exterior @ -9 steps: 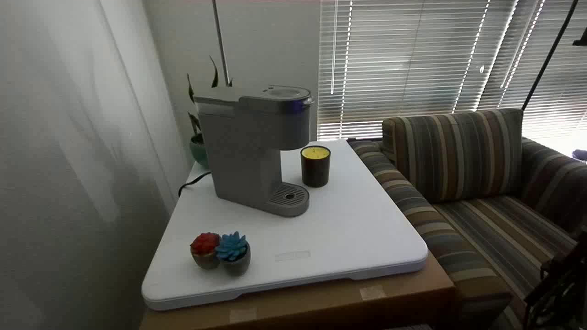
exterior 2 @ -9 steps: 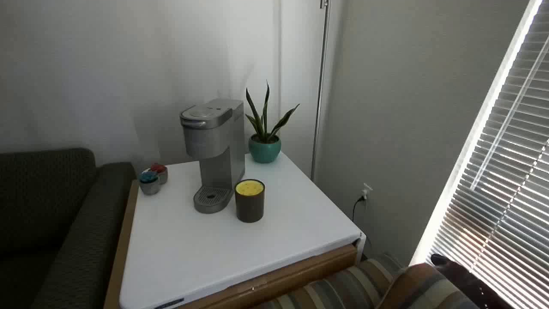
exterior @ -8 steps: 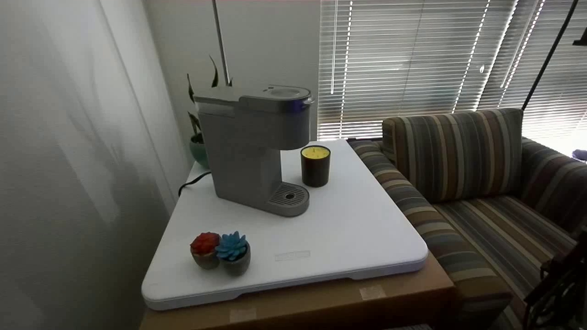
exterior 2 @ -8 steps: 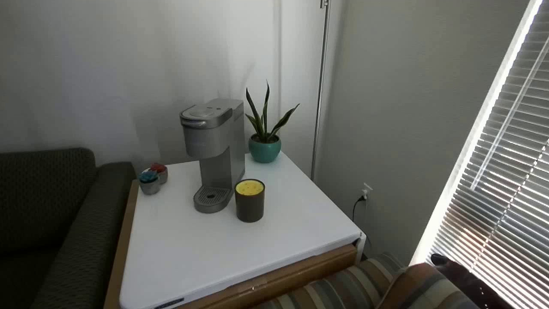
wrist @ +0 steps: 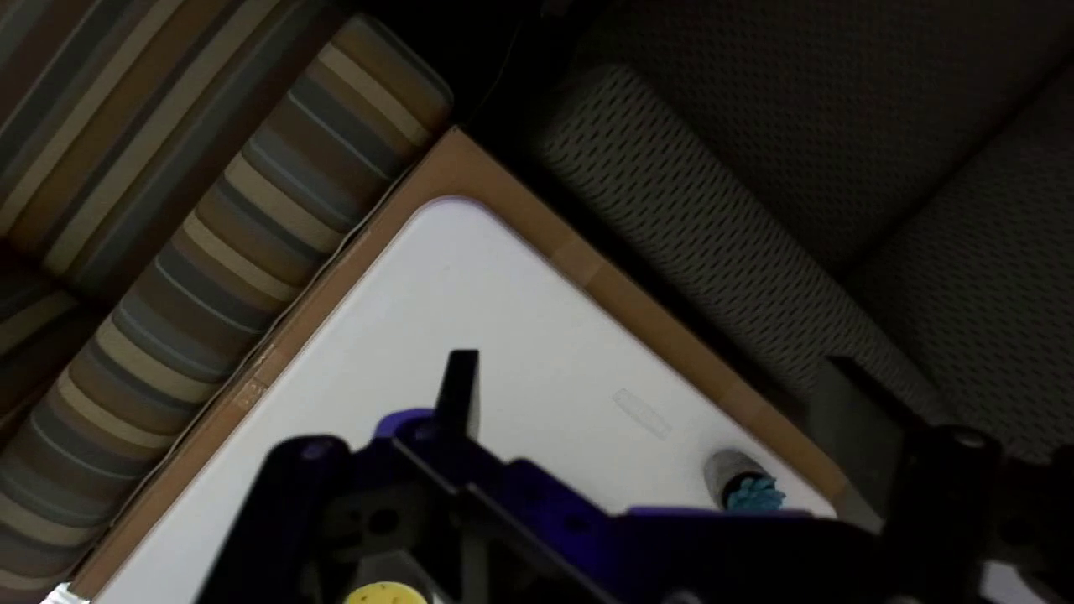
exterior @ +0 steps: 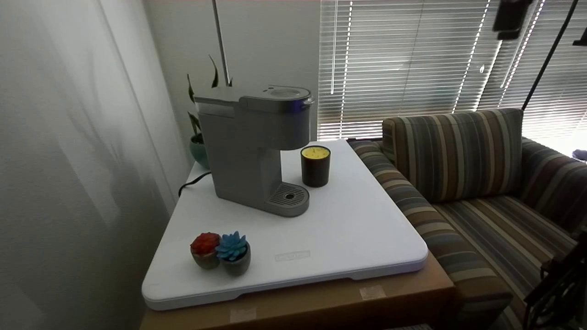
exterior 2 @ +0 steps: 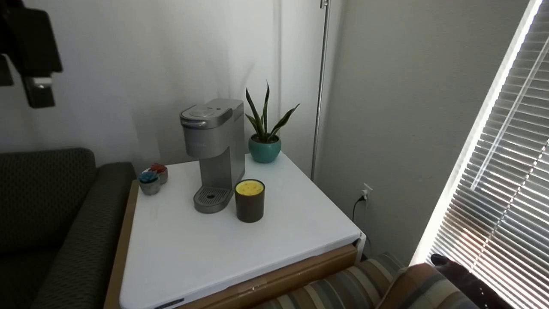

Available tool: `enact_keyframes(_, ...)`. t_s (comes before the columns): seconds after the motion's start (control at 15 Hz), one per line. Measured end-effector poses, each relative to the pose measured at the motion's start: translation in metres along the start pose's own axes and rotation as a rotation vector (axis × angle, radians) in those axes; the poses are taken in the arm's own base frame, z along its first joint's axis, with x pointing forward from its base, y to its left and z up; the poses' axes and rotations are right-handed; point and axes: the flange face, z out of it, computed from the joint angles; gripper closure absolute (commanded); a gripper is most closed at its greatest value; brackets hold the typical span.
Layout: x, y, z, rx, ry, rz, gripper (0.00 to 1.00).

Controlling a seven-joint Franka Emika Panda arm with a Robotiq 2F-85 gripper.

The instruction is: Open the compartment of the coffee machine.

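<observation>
My tool (wrist: 653, 373), fingers (wrist: 458, 390) spread wide, higher than the desk (exterior: 353, 238); coffee machine (exterior: 247, 156) well apart from my tool, compartment lid (exterior 2: 205, 116) down.

- Gripper (wrist: 653, 359): dark with a bluish sheen, its jaws wide apart; in this gloom I can't tell metal from plastic.
- Between the jaws in the wrist view, the tabletop (wrist: 554, 377): smooth, white, plastic-looking.
- Edging it, the box (wrist: 675, 344): matt brown cardboard.
- To one side of the jaws, the armchair (wrist: 243, 260): striped, woven cloth.
- Beyond the jaws, the sofa (wrist: 696, 226): dark, rough-textured cloth.
- Well apart from the jaws, the coffee machine (exterior 2: 218, 142): smooth matt grey plastic, its handle (exterior 2: 194, 124) shinier, metal-like.
</observation>
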Motion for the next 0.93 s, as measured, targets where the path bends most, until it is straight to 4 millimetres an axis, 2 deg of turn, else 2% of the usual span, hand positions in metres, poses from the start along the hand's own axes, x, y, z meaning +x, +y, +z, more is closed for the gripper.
enact_keyframes(0.27,0.026,0.024,0.042,0.018,0.069,0.056,0.00)
enact_keyframes(0.53,0.028,0.024,0.046,0.015,0.068,0.069,0.00)
enact_keyframes(0.73,0.043,0.025,0.045,-0.028,0.186,0.185,0.00)
enact_keyframes(0.93,0.061,0.027,0.065,-0.026,0.306,0.327,0.00)
